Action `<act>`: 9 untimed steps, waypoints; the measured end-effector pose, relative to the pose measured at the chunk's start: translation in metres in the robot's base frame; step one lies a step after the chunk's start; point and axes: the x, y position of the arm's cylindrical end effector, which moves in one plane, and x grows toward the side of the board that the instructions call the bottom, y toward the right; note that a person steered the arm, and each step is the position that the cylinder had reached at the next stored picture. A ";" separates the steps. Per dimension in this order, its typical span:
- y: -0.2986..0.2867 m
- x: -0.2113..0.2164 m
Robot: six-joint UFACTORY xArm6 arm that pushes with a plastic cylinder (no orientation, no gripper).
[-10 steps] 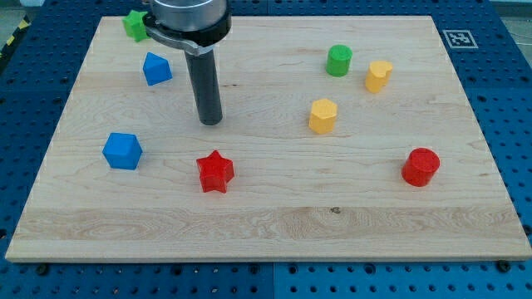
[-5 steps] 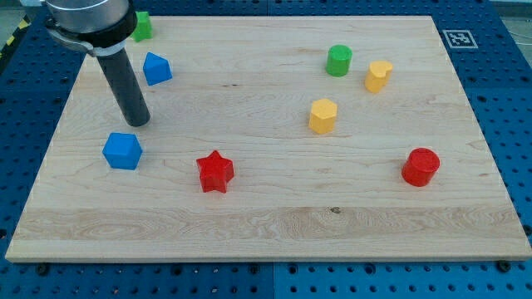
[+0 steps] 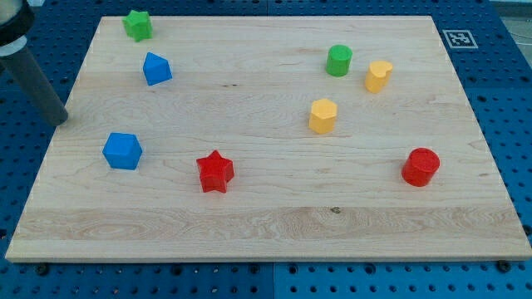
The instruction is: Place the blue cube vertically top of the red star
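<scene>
The blue cube (image 3: 123,151) sits near the board's left side. The red star (image 3: 215,172) lies to its right and slightly lower, about a hand's width away. My tip (image 3: 58,119) is at the board's left edge, above and to the left of the blue cube, touching no block. The rod rises out of the view's top left corner.
A second blue block (image 3: 156,68) and a green star (image 3: 137,24) are at the top left. A green cylinder (image 3: 338,61), two yellow blocks (image 3: 378,75) (image 3: 322,115) and a red cylinder (image 3: 421,167) are on the right. The wooden board (image 3: 274,232) rests on a blue pegged table.
My tip has swept left across the board, from the middle past the blue blocks to the left edge. No block has moved.
</scene>
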 end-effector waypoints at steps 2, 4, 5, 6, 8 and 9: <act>0.017 0.044; 0.065 0.079; 0.097 0.067; 0.100 0.067; 0.114 0.076; 0.123 0.076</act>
